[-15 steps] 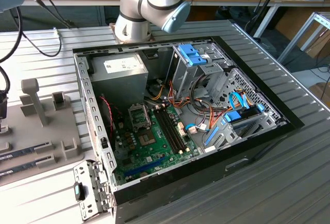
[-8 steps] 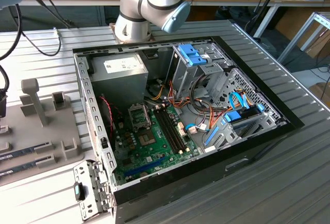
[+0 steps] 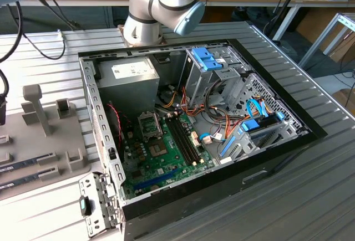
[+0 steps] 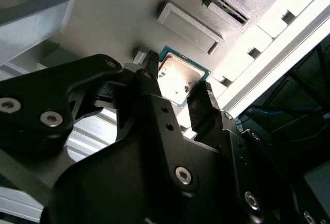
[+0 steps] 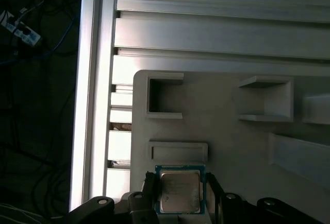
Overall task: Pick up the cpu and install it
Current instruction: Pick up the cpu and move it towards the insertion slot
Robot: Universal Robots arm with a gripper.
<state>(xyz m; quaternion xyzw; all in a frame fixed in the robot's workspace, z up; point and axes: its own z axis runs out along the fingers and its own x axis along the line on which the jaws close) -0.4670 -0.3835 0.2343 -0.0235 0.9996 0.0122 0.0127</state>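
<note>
Hand (image 5: 179,189) clamped on the cpu (image 5: 178,197) over a grey tray (image 5: 221,116) on the ribbed aluminium tabletop (image 5: 216,38), beside the open computer case (image 3: 222,190).

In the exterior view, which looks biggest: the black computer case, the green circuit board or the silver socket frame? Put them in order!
1. Black metal computer case
2. Green circuit board inside it
3. Small silver hinged socket frame on the board

No two look alike in size.

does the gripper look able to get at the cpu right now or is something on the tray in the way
Yes, apparently: the gripper is shut on the cpu at the grey tray, with nothing between them.
</note>
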